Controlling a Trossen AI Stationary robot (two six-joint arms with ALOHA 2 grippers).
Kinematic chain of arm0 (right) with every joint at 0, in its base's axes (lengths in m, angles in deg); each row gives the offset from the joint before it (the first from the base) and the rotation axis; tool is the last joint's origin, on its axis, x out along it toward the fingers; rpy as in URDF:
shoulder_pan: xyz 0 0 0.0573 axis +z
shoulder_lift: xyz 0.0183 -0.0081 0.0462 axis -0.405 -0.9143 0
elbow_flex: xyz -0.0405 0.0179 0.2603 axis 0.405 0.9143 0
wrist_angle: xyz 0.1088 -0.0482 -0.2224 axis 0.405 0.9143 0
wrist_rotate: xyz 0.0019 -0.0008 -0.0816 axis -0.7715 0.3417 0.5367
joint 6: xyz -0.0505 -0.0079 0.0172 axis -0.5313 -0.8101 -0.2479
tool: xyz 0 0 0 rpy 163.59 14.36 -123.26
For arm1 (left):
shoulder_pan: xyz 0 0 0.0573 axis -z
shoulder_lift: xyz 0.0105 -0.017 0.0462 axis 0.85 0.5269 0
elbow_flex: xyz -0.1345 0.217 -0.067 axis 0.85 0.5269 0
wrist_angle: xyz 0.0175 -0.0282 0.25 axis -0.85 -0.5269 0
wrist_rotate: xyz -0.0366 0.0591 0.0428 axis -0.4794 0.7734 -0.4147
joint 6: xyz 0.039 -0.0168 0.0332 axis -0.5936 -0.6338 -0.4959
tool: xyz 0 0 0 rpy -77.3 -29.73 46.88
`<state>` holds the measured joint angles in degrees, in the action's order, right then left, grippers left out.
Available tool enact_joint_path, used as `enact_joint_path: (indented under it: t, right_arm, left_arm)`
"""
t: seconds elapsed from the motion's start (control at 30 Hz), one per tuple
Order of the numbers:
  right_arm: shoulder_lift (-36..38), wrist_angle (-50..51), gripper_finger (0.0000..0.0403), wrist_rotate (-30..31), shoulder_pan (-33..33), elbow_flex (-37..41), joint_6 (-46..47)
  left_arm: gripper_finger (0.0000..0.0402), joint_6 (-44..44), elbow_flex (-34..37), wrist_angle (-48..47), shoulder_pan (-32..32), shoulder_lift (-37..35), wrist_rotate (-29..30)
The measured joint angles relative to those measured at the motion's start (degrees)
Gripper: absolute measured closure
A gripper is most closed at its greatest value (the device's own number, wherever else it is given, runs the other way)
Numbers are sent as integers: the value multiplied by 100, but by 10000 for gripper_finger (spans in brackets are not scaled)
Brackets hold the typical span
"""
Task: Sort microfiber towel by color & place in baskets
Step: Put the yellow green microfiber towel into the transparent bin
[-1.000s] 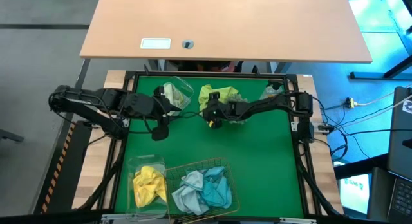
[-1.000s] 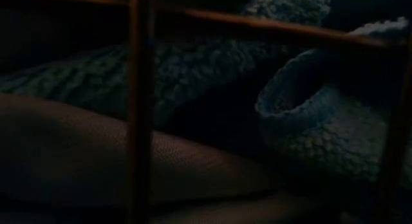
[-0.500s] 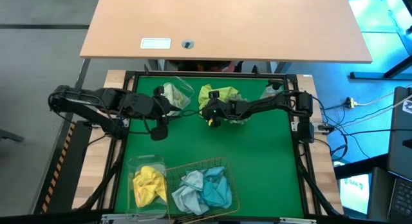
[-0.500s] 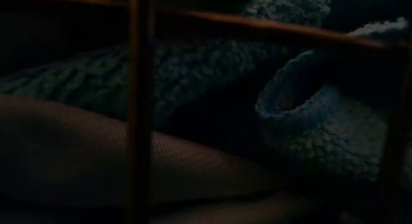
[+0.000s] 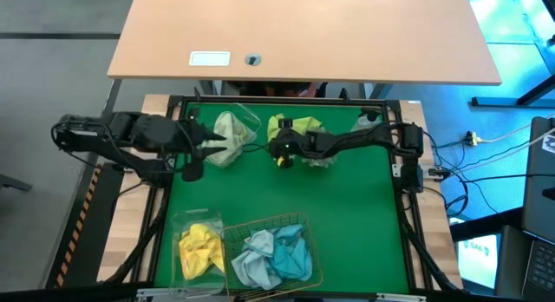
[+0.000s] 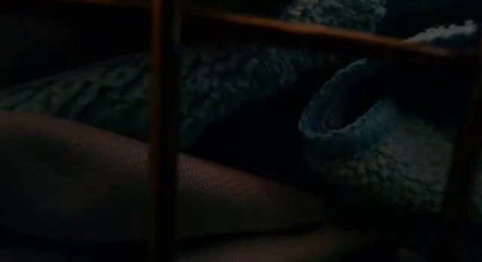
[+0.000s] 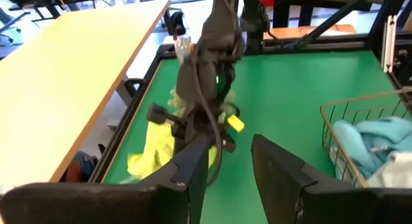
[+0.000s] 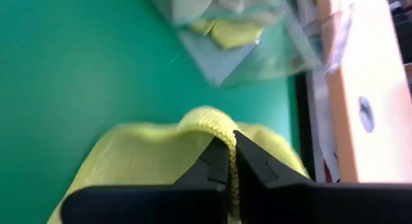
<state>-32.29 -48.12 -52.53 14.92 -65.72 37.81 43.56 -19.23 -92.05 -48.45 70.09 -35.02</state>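
Jaws of the right gripper (image 8: 226, 161) pinched a yellow-green towel (image 5: 293, 127) at the worktop's (image 5: 347, 215) twelve o'clock; left gripper (image 7: 235, 161) jaws spread. Blue towels (image 5: 276, 254) filled the wire basket (image 5: 314, 260), a yellow towel (image 5: 199, 247) its tub (image 5: 184, 222).

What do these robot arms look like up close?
Both are dark, thin and jointed, with black cables looped along them. The right arm carries small yellow parts beside its claw. The left claw ends in two flat, dark, angular fingers.
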Motion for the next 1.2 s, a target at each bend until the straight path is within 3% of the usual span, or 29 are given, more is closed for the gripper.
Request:
enact_joint_path:
  t: [0.3,0.57,0.87,1.2]
  right_arm:
    - [3,1099,399,-44,-2,-1299,-29]
    - [9,2349,401,-46,-3,-2816,-308]
    - [11,2532,401,-47,-4,-4121,-595]
    - [11,2388,402,-340,-7,-4953,-1079]
  left_arm:
    - [288,117,1596,881,0,-1049,57]
    - [288,547,2943,1319,0,-2006,630]
    - [288,610,4498,2562,0,-2978,638]
    - [288,609,5725,3876,0,-3629,634]
